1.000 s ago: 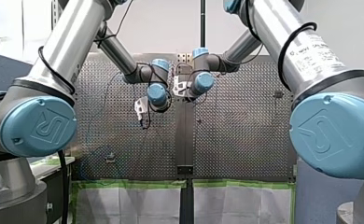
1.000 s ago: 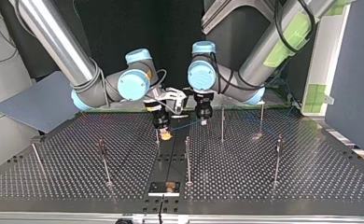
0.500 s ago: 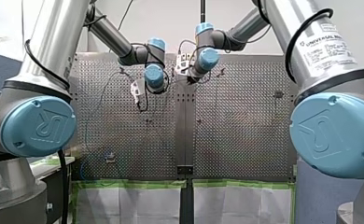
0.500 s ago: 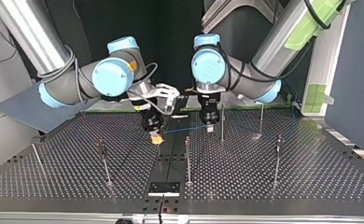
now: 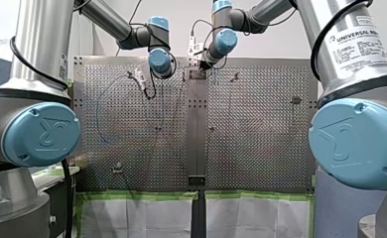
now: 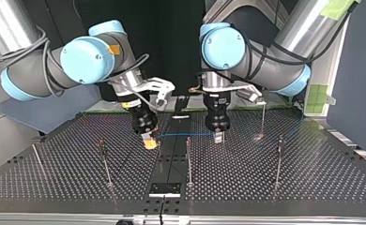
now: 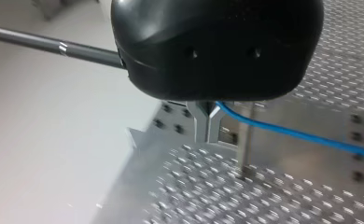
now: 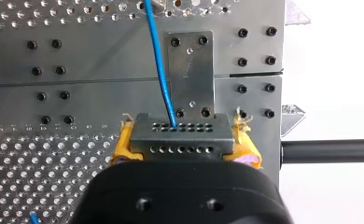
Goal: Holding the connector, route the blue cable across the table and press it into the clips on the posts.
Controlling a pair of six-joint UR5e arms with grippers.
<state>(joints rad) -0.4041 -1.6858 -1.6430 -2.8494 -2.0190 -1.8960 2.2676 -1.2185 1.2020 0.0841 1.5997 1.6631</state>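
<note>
A white label (image 5: 358, 43) on my right arm (image 5: 340, 74) reads "UNIVERSAL ROBOTS"; smaller print illegible.

Right tool (image 8: 184, 142): yellow pads (image 8: 246, 148) clamp grey connector (image 8: 189, 133); blue cable (image 8: 160, 65) exits ahead.

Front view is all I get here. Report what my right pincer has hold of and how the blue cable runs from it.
Observer: Your right pincer has its yellow pads clamped on a grey connector with two rows of holes.
Operator: Now the cable.
Observer: The blue cable leaves the connector's row farther from that pincer and spans in a straight line to your left pincer.
Operator: Give me that pincer's grip.
Observer: Its metal fingers are shut on the cable, and a thin post stands just beside them.
</note>
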